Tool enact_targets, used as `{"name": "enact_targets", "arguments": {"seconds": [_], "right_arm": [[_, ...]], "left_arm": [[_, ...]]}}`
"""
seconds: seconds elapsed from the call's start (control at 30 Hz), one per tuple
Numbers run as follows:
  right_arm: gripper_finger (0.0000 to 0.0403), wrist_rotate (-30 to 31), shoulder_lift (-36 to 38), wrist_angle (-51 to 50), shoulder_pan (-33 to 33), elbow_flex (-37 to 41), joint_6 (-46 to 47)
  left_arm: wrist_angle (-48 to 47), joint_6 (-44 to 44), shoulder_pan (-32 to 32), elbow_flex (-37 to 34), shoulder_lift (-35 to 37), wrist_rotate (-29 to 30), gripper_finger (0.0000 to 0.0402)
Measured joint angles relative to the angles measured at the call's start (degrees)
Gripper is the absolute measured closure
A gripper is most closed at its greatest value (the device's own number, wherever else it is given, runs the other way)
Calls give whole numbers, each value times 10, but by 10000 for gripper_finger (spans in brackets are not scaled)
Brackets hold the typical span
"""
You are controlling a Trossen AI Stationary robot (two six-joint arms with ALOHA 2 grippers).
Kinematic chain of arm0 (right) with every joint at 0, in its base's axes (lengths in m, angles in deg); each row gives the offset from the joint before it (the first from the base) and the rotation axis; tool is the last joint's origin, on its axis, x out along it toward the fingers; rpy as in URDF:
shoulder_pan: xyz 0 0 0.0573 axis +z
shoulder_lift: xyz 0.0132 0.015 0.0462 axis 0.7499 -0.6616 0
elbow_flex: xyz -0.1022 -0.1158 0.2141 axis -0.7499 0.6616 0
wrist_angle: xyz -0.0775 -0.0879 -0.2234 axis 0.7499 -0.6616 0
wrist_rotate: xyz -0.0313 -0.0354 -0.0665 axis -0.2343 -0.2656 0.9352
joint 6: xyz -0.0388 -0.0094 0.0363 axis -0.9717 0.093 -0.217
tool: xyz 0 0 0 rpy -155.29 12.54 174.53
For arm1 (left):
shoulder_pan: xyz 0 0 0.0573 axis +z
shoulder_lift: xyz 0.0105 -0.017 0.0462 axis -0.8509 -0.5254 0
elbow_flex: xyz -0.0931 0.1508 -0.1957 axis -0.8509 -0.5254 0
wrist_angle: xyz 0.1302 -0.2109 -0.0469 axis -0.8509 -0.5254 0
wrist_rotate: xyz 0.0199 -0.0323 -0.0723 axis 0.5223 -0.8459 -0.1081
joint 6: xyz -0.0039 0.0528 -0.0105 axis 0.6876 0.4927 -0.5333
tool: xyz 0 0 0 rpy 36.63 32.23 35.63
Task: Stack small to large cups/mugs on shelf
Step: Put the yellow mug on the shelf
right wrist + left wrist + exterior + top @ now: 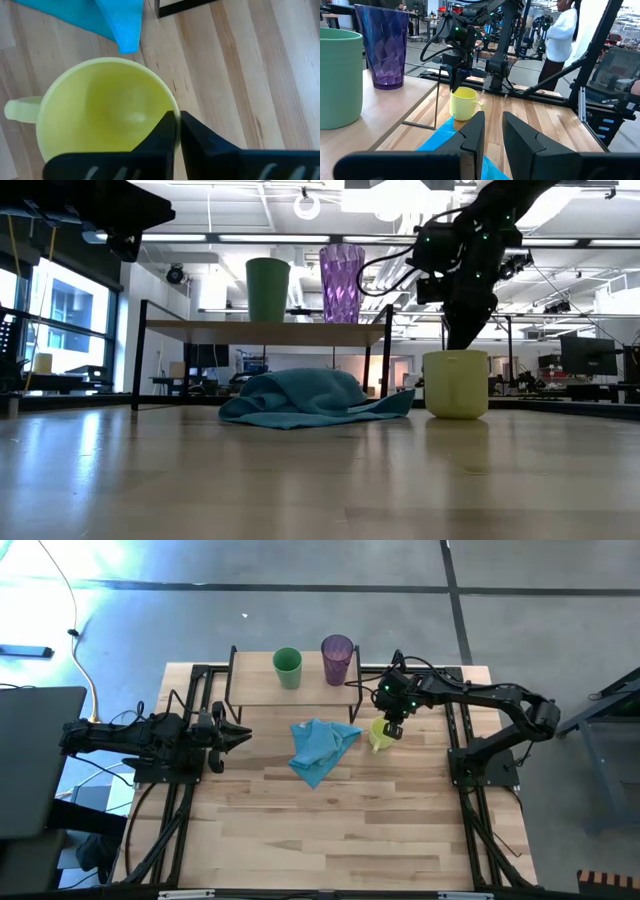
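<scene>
Yellow mug (381,736) upright on table just off shelf's (262,692) right end, beside blue cloth (320,748). Right gripper (392,730) directly above, fingers pinched on mug rim, one inside, one outside. Green cup (287,667), purple tumbler (336,658) on shelf. Left gripper (238,734) idle near table's left edge, fingers slightly parted, empty; right arm nearer. Mug axis vertical, so likely straight lift.

Yellow mug (381,736); green cup (288,668); purple tumbler (337,658).

Bright overhead ceiling lights (305,205), window glare at the high view's top-left, blurred near tabletop (300,480)
</scene>
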Motion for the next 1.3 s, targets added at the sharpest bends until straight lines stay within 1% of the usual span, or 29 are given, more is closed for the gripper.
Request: {"name": "enact_targets", "arguments": {"seconds": [0.23, 0.4, 0.53, 0.67, 0.87, 1.07, 1.3], "right_arm": [[402, -4, 1, -10, 0, -1, 0], [402, -18, 5, -29, 0, -1, 6], [402, -44, 17, -44, 0, 0, 13], [403, -50, 24, -70, 5, -12, 19], [403, -53, 25, -99, 35, -58, 20], [403, -61, 25, -130, 71, -126, 29], [403, -62, 25, -193, 109, -201, 54]], "left_arm": [[0, 0, 0, 0, 0, 0, 344], [0, 0, 0, 0, 0, 0, 344], [0, 0, 0, 0, 0, 0, 344], [0, 0, 0, 0, 0, 0, 344], [0, 0, 0, 0, 0, 0, 344], [0, 0, 0, 0, 0, 0, 344], [0, 0, 0, 0, 0, 0, 344]]}}
